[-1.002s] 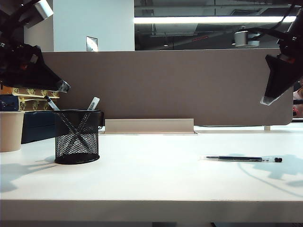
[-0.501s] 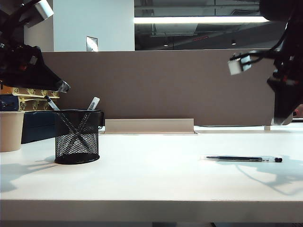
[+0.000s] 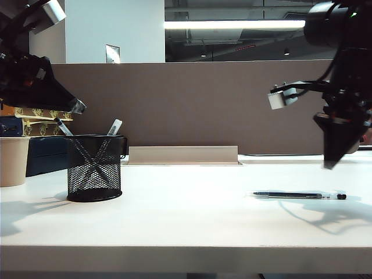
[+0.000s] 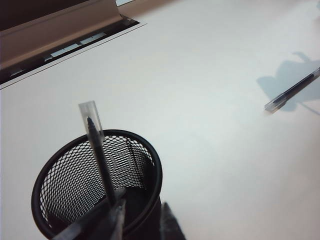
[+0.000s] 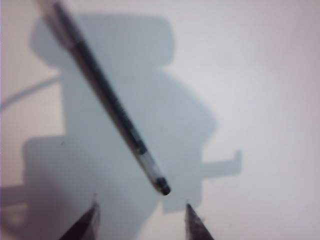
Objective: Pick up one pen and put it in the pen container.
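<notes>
Clear plastic with a dark ink tube, the pen (image 3: 299, 195) lies flat on the white counter (image 3: 192, 221), well apart from the pen container (image 3: 94, 168), whose mesh blurs two pens inside. The right gripper (image 5: 141, 220) hangs above its black end, fingers spread, holding nothing. The left gripper (image 4: 142, 222) hovers over the container, partly open and empty.

Office: desk partition (image 3: 203, 104), ceiling striplight (image 3: 232, 24)
</notes>
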Motion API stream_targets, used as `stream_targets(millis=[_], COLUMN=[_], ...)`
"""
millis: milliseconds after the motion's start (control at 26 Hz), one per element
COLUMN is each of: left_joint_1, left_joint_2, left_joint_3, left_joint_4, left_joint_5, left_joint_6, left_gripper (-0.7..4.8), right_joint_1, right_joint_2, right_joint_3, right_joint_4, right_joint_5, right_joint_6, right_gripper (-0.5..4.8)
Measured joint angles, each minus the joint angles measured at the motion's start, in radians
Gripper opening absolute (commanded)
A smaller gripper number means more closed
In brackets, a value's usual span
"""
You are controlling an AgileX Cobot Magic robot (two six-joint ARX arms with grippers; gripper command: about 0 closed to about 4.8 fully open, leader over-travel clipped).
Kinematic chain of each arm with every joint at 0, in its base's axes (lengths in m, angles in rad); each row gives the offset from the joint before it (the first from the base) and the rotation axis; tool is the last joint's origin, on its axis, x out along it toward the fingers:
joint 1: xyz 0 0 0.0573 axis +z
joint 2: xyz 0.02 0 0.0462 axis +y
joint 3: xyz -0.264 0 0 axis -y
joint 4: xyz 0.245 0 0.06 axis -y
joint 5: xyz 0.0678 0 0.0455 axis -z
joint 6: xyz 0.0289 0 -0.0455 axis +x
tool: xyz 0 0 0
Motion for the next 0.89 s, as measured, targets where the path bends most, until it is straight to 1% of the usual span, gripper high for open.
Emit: stream_targets(millis=[116, 655, 771, 886], left_joint_1=[0.0, 0.0, 0.0, 0.0], left_joint_2=[0.0, 0.0, 0.0, 0.0], left_joint_3=[0.0, 0.0, 0.0, 0.0], left_joint_4=[0.0, 0.0, 0.0, 0.0], left_joint_5=[0.0, 0.0, 0.0, 0.0], left_joint_6=[0.0, 0.0, 0.0, 0.0], left_gripper=[0.94, 0.94, 0.94, 0.94], right_joint_1=[0.0, -0.001, -0.001, 0.0], right_joint_2=[-0.006, 0.015, 0.056, 0.072], right_joint_3=[0.0, 0.0, 0.0, 0.0], right_joint_4=[0.026, 0.043, 0.044, 0.043], right_joint_5=[0.004, -0.011, -0.042, -0.05], right_joint_6=[0.017, 0.021, 0.034, 0.037], right_gripper=[2.17, 2.26, 2.26, 2.27])
